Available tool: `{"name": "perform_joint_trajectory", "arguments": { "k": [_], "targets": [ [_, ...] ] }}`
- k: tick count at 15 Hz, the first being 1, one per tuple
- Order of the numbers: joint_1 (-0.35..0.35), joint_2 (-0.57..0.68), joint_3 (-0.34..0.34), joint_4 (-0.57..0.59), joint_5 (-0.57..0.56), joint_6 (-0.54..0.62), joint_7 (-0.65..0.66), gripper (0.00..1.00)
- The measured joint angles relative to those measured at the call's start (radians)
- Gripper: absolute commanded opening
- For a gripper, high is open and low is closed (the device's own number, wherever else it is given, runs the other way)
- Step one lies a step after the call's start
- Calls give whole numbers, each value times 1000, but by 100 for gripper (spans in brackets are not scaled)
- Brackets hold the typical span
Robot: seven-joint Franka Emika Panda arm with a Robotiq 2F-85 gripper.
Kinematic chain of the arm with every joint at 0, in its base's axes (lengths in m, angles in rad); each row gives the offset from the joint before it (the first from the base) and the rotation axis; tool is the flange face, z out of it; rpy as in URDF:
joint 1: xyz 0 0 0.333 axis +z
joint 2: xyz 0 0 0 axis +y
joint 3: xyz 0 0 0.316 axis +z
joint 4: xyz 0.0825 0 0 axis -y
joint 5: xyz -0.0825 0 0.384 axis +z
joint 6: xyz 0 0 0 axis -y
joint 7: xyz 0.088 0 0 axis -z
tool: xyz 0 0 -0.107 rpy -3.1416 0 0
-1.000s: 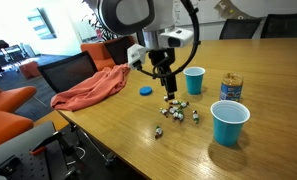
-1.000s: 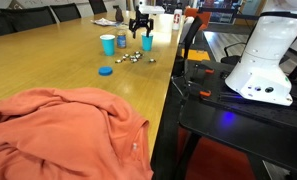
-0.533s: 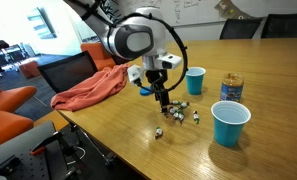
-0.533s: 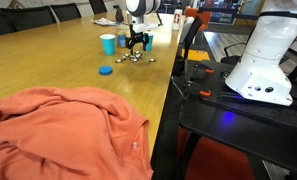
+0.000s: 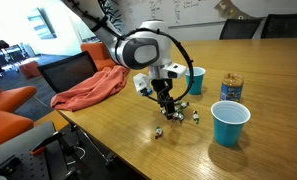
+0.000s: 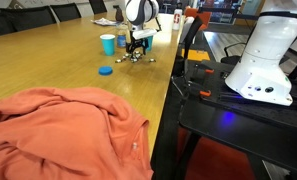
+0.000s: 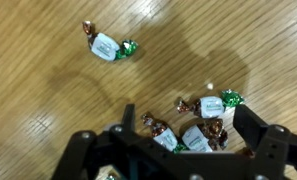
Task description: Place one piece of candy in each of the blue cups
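Note:
Several wrapped candies [image 7: 193,125] lie in a small pile on the wooden table; one more candy [image 7: 106,46] lies apart from them. My gripper [image 7: 186,128] is open, low over the pile, with its fingers on either side of two or three candies. In an exterior view the gripper [image 5: 166,103] is down at the candies [image 5: 178,116]. One blue cup [image 5: 228,122] stands near the front of the table, another blue cup [image 5: 195,80] stands behind the gripper. In an exterior view one blue cup [image 6: 108,44] shows beside the arm; the second one shows on its other side.
A jar with brown contents and a blue label stands between the cups. A small flat blue disc [image 5: 145,88] lies on the table, also seen in an exterior view [image 6: 105,71]. An orange cloth [image 5: 91,88] lies at the table's end. Chairs stand around the table.
The arm has bent forward and lowered the gripper from above the table down onto the candy pile.

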Motion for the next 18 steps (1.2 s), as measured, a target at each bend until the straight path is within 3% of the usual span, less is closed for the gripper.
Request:
{"name": "perform_joint_trajectory", "arguments": {
  "k": [9, 11, 14, 18],
  "targets": [
    [11, 29, 1, 5, 0, 73, -1, 4],
    [14, 27, 2, 5, 2, 84, -1, 0],
    [15, 7, 8, -8, 14, 131, -1, 3],
    [12, -102, 23, -53, 50, 228, -4, 3]
  ]
}}
